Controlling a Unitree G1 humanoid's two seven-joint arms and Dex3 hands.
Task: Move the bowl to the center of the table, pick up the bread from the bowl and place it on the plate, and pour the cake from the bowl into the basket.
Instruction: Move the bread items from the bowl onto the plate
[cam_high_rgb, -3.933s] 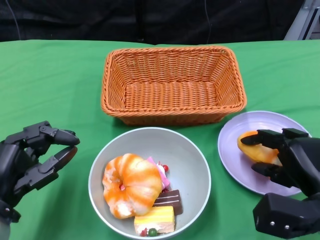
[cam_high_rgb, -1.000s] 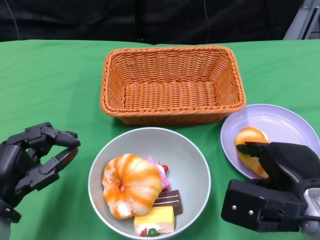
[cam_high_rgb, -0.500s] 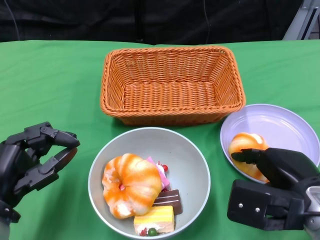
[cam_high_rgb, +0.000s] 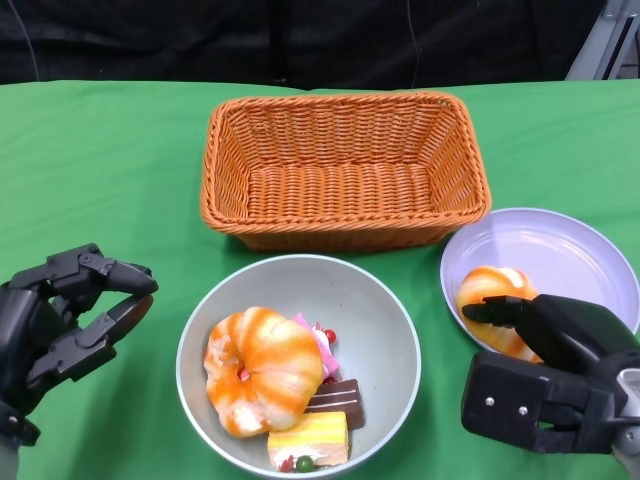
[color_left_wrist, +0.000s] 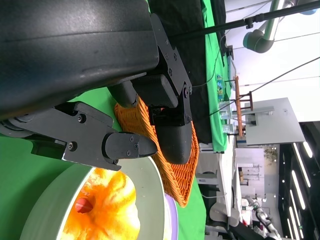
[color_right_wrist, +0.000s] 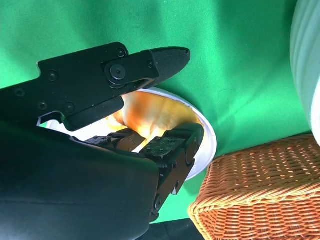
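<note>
The grey bowl (cam_high_rgb: 400, 320) sits at the front centre and holds a round orange-striped bread (cam_high_rgb: 262, 368), a yellow cake slice (cam_high_rgb: 310, 438) and a chocolate piece (cam_high_rgb: 338, 402). A second orange bread (cam_high_rgb: 485, 288) lies on the left part of the lilac plate (cam_high_rgb: 560, 250). My right hand (cam_high_rgb: 555, 370) is low at the plate's near edge, its fingers (cam_high_rgb: 495, 311) spread loosely around that bread; the right wrist view shows the bread (color_right_wrist: 150, 117) lying between thumb and fingers. My left hand (cam_high_rgb: 55, 325) hovers left of the bowl, holding nothing.
The wicker basket (cam_high_rgb: 340, 100) stands behind the bowl with nothing in it, close to the plate's far left edge. Green cloth covers the table, with bare room at the left.
Since 3.9 s ago the right hand has lowered the bread onto the plate and drawn back toward me. In the last second the bread settled slightly left. The left hand stayed still.
</note>
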